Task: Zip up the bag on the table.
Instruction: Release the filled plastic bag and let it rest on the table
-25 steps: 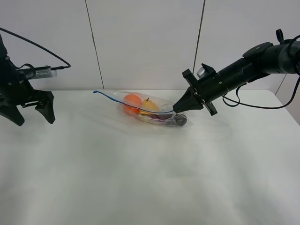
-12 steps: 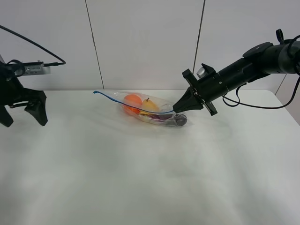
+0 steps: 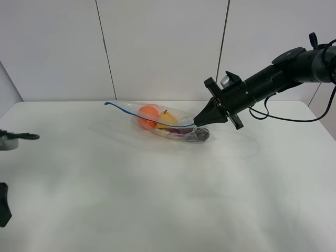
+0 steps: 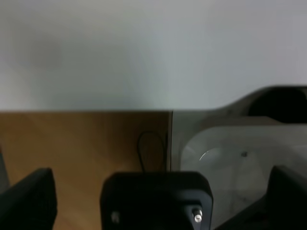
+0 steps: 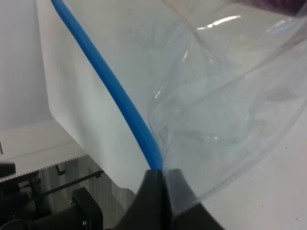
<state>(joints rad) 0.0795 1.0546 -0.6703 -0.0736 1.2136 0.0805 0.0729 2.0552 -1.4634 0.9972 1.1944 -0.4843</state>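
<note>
The clear crinkly bag [image 3: 164, 124] lies on the white table [image 3: 157, 199] at the back middle. An orange fruit [image 3: 149, 112], a yellow pear [image 3: 168, 117] and a dark item [image 3: 200, 135] show through it. Its blue zipper strip [image 3: 137, 113] runs along the near upper edge. My right gripper [image 3: 198, 122] is shut on the strip's right end. In the right wrist view the fingertips [image 5: 160, 184] pinch the blue strip [image 5: 108, 88] beside clear plastic [image 5: 225, 110]. My left gripper [image 4: 160, 191] is open and empty, far from the bag, which its view does not show.
The left arm shows only as dark parts at the table's left edge [image 3: 3, 210]. A grey panelled wall [image 3: 157, 47] stands behind the table. The left wrist view shows the white table's edge and a brown surface [image 4: 81, 143].
The left arm has pulled back and down off the left side, almost out of the high view. The right gripper and the bag have not moved.
</note>
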